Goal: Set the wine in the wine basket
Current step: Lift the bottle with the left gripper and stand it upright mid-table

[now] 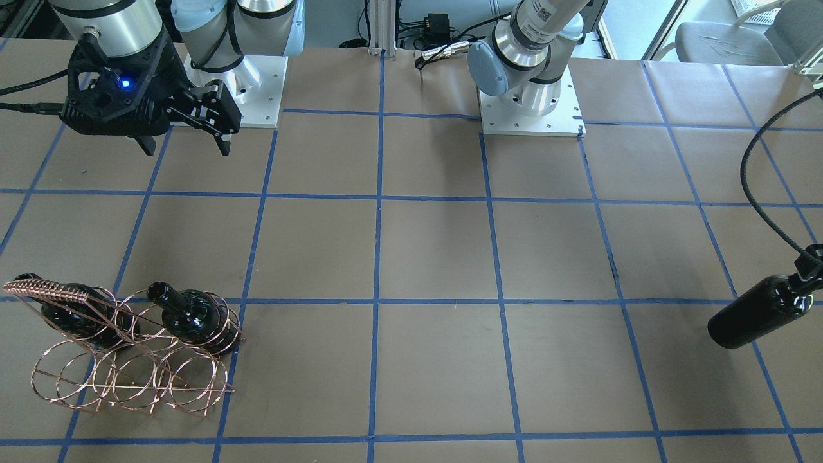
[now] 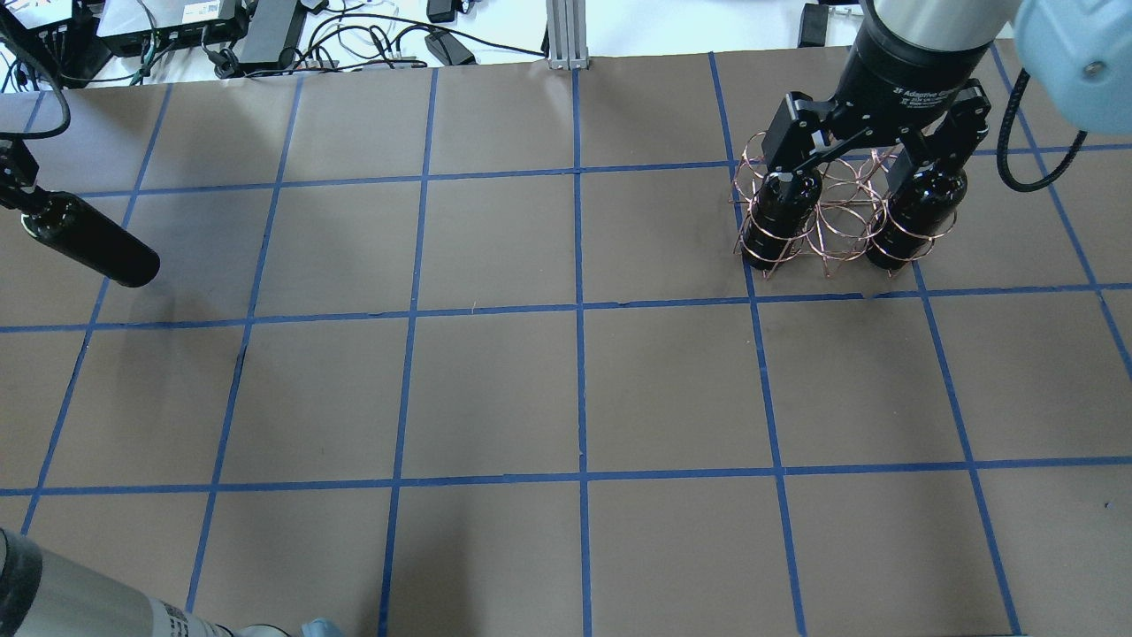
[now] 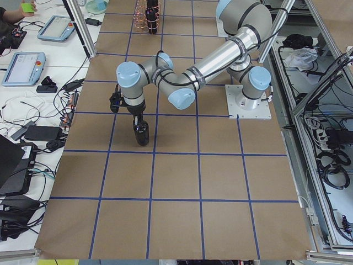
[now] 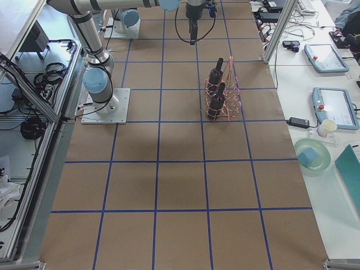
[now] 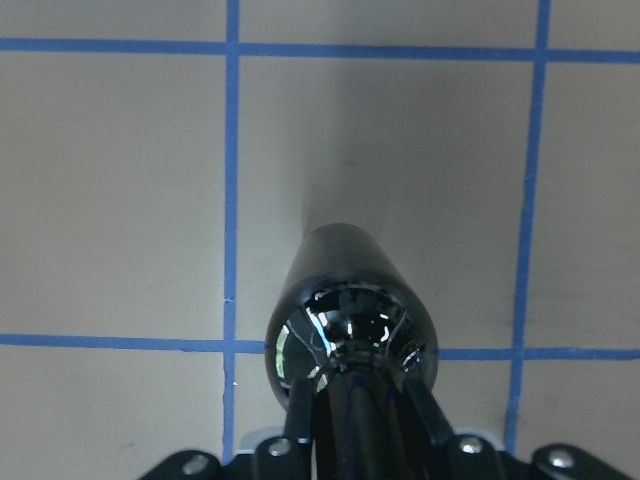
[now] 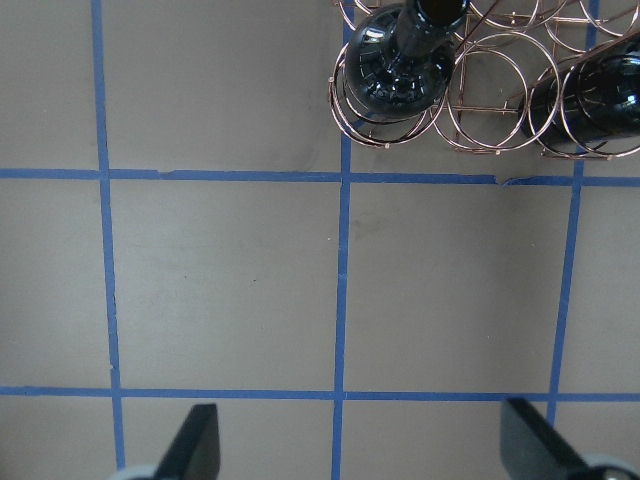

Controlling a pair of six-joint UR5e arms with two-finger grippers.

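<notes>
My left gripper [image 1: 805, 281] is shut on the neck of a glossy black wine bottle [image 1: 759, 316] and holds it upright at the table's left end. I cannot tell if its base touches the table. The bottle also shows in the overhead view [image 2: 93, 243] and the left wrist view [image 5: 350, 310]. The copper wire wine basket [image 1: 138, 376] stands far off at the right end, with two identical black bottles [image 1: 193, 318] [image 1: 77, 316] in its loops. My right gripper [image 1: 186, 141] is open and empty, high above the table on the robot's side of the basket [image 6: 495, 100].
The brown paper-covered table [image 2: 575, 389] has a blue tape grid. The two arm bases [image 1: 530, 103] [image 1: 247, 90] sit at the robot's edge. Cables and boxes [image 2: 265, 35] lie beyond the far edge.
</notes>
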